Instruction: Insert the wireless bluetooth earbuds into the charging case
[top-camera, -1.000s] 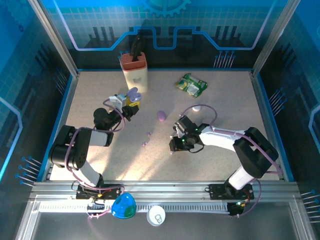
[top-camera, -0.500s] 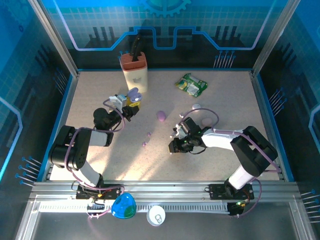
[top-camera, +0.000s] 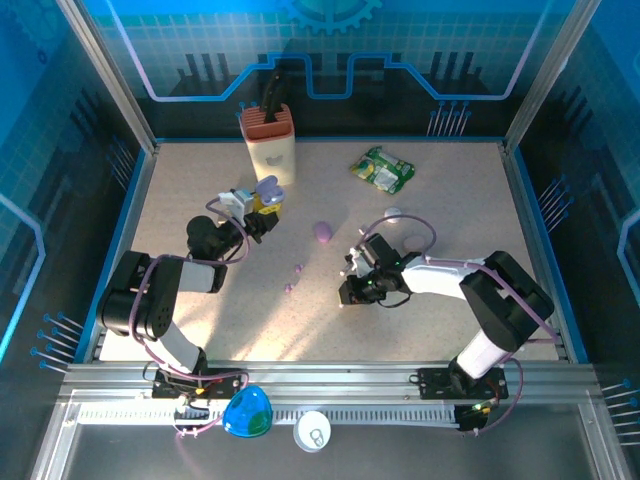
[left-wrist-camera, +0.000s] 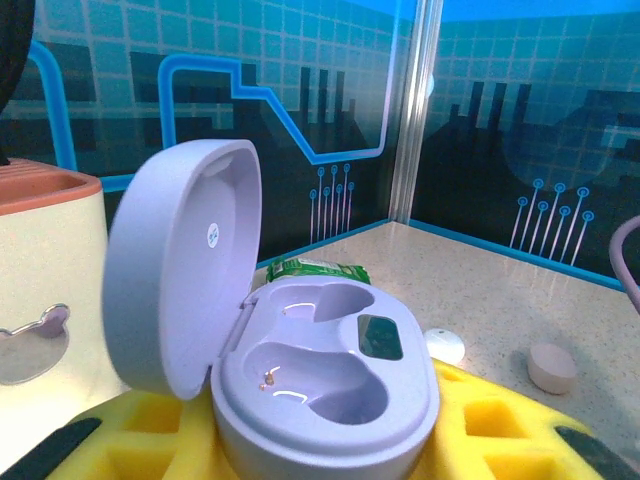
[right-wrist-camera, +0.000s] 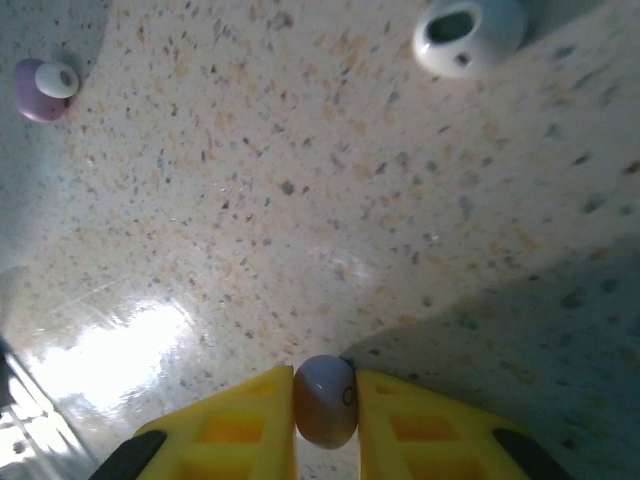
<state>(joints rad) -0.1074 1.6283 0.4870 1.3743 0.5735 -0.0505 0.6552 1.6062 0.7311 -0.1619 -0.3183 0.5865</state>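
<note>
The speckled table (top-camera: 440, 170) takes up most of the cell. The left arm (top-camera: 175, 275) stretches forward from its base toward the cream holder (top-camera: 272, 148). Its wrist is lifted, and the left gripper (top-camera: 260, 206) has its yellow fingers (left-wrist-camera: 500, 440) clamped on the base of the lilac charging case (left-wrist-camera: 325, 390). The case is held upright, with the lid swung open to the left and two wells showing. The right arm (top-camera: 440, 275) is folded back on itself, wrist tipped down near the table's middle. The right gripper (right-wrist-camera: 326, 388) is pinching a lilac earbud (right-wrist-camera: 324, 410) low over the surface. A second earbud (top-camera: 298, 268) and a third earbud (top-camera: 288, 288) lie between the grippers.
</note>
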